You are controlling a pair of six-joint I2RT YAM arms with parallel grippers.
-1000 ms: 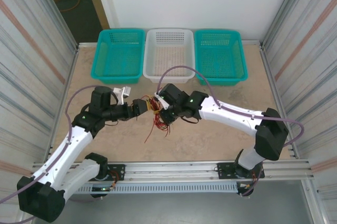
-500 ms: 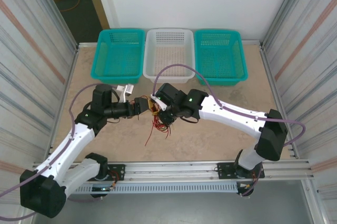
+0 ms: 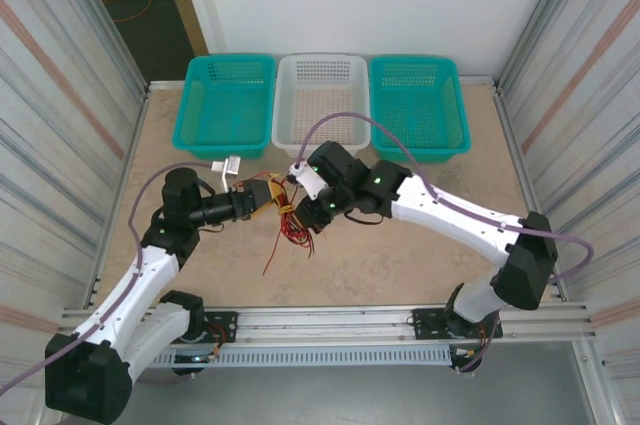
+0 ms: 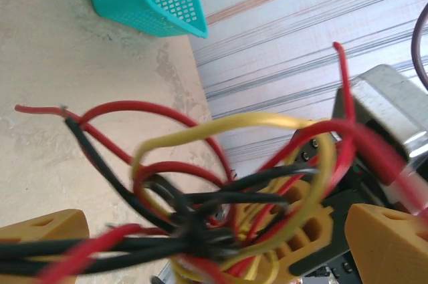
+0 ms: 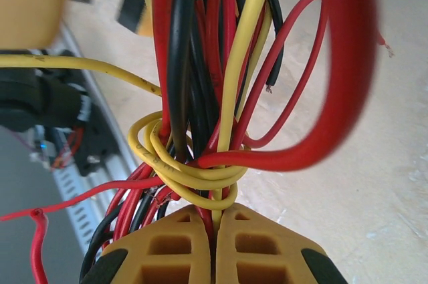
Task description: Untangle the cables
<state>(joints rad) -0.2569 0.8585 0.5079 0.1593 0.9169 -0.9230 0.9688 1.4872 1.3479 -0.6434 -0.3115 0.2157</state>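
The right jaws pinch the tangled cables (image 3: 289,224); the left jaws stand wide around the same knot. Three baskets (image 3: 322,59) sit behind, close together.

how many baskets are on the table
3. They stand in a row along the far edge of the table: the left teal basket, the white basket in the middle, the right teal basket. None seems hidden.

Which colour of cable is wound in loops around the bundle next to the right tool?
The yellow cable: it coils crosswise around the bundle at the shut right tool, while red cables and black cables run lengthwise through it.
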